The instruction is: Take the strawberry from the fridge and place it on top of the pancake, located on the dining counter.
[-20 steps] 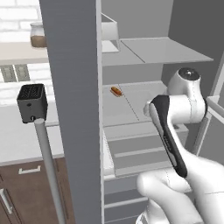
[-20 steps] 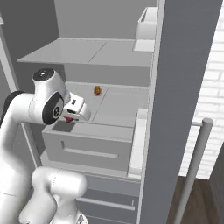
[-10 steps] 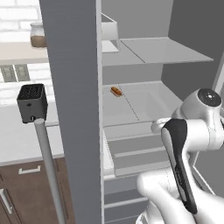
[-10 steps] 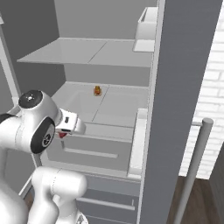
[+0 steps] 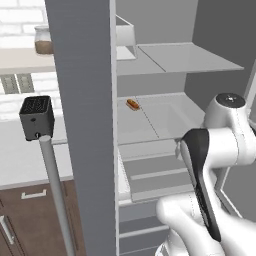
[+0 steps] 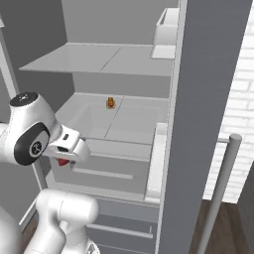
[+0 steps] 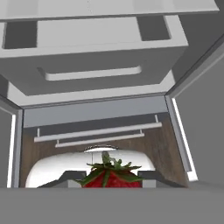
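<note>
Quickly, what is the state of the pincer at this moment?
Pincer: closed on the strawberry.

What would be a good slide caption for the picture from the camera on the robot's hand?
A red strawberry gripped between the fingers, facing the open fridge and its drawers.

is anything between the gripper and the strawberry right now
No. The strawberry already sits between the fingertips of the gripper, clamped with nothing in between. In the right base view it shows red under the gripper, outside the open fridge.
</note>
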Controlling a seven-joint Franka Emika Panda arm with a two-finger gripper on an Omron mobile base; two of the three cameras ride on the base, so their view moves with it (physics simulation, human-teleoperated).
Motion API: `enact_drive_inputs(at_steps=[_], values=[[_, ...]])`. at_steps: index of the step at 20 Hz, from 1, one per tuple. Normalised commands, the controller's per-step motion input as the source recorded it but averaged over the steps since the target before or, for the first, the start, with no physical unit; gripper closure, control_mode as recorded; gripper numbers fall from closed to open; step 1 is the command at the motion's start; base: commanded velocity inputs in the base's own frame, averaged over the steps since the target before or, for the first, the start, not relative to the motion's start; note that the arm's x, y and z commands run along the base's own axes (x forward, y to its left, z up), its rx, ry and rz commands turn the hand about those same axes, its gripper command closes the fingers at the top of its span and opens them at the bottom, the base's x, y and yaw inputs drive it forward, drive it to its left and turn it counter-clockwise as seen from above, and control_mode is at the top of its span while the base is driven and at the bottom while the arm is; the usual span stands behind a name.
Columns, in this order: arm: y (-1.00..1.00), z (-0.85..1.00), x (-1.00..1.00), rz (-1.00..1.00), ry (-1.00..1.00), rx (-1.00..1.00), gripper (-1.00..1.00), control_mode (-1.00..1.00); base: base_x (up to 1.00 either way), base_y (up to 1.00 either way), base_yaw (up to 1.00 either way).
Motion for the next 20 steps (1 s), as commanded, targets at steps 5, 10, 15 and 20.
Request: enact_drive_inputs(at_steps=[5, 10, 15, 20], values=[[0.00, -0.01, -0.21, 0.00, -0.01, 0.00, 1.00, -1.00, 0.00, 0.00, 0.00], [0.00, 0.00, 0.00, 0.00, 0.00, 0.00, 1.00, 1.00, -0.14, -0.01, 0.00], [0.00, 0.00, 0.00, 0.00, 0.00, 0.00, 1.00, 1.00, -0.71, -0.10, -0.08], [0.00, 0.00, 0.00, 0.00, 0.00, 0.00, 1.00, 1.00, -0.95, 0.18, -0.43]])
